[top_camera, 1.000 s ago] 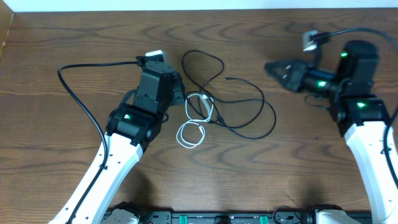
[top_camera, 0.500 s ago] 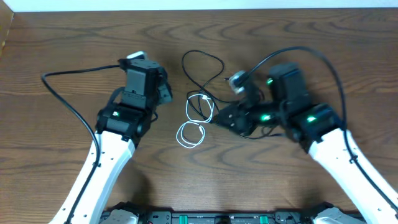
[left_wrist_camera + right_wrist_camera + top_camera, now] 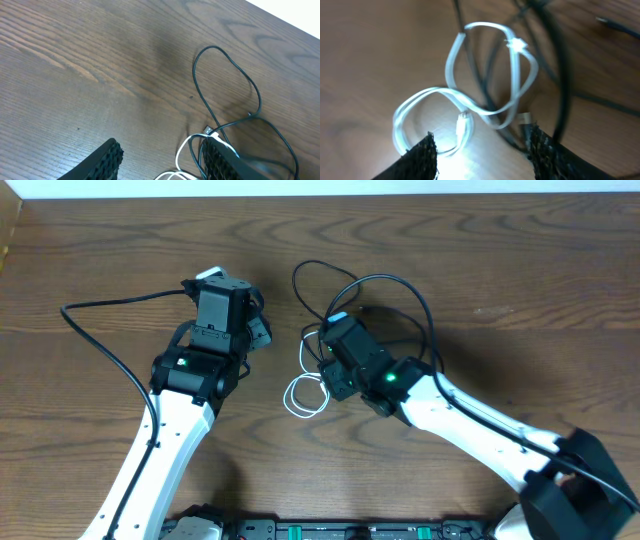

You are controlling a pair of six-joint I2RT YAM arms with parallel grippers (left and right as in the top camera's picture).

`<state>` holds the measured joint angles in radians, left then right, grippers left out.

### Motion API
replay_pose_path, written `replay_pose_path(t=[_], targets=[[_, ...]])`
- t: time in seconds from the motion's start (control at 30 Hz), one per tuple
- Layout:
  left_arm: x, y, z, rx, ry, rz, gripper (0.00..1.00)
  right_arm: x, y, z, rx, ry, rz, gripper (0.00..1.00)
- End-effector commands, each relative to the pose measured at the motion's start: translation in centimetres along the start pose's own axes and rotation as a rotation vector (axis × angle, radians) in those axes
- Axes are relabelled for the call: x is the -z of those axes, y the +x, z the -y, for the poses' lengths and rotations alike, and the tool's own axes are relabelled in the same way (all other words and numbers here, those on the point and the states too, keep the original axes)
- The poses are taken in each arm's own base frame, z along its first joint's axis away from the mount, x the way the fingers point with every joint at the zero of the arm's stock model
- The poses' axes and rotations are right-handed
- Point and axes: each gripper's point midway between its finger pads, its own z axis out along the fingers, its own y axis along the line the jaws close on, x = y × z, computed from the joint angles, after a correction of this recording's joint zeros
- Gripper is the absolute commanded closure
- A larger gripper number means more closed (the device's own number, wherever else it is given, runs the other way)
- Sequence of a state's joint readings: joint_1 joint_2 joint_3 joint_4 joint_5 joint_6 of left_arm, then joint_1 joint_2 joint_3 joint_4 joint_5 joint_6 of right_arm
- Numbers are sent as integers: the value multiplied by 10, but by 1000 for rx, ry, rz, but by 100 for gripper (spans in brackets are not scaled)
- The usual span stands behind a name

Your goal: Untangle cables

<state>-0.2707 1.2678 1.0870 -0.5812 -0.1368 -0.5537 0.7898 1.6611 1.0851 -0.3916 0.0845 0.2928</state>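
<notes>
The right gripper [image 3: 482,142] is held spread, its ribbed jaws set either side of the white cable [image 3: 517,46] and just above it, with nothing pinched. The left gripper [image 3: 162,152] is likewise held apart, bare wood being seen between its jaws. It is placed near the white cable, on its left.

The wooden table [image 3: 500,260] is seen under the white cable and all around it. The right arm [image 3: 470,425] is stretched in from the near right of the white cable, so that part of the cable is covered in the overhead view. The left arm [image 3: 180,420] is brought up from the near left.

The white cable is laid flat in small doubled loops, folded over itself at a bright kink. The black cable [image 3: 194,75] is threaded through those loops and crosses them. One open loop of it is thrown out beyond the white cable, on the far side. A small plug [image 3: 462,122] is seen inside the white cable's nearer loop, resting on the wood.
</notes>
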Motion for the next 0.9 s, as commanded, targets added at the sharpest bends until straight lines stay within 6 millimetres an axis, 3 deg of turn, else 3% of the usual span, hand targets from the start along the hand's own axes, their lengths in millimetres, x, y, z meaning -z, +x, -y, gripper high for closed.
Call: replay_pose_path(t=[0.0, 0.13, 0.27, 0.33, 0.37, 0.4, 0.57, 0.67, 0.77, 0.87], targets=[[6, -5, -1, 15, 1, 16, 47, -13, -9, 28, -48, 176, 56, 30], [6, -5, -1, 15, 1, 16, 47, -41, 10, 26, -38, 167, -11, 28], [6, -5, -1, 15, 0, 16, 47, -65, 33, 6, -39, 50, -102, 55], [6, -5, -1, 15, 0, 15, 47, -67, 34, -2, -42, 7, -107, 79], [6, -4, -1, 14, 0, 15, 47, -64, 31, -6, -61, -18, -103, 97], [6, -4, -1, 14, -1, 14, 47, -60, 25, -11, -91, -53, -96, 99], [6, -2, -3, 12, -8, 3, 47, -22, -14, -23, -142, -226, -20, 99], [6, 0, -4, 10, -13, -4, 47, 22, -49, -25, -146, -370, 86, 99], [6, 2, -6, 9, -18, -12, 47, 79, -81, -23, -132, -523, 210, 99], [6, 3, -5, 16, -12, -18, 47, 116, -96, -13, -132, -574, 287, 99]])
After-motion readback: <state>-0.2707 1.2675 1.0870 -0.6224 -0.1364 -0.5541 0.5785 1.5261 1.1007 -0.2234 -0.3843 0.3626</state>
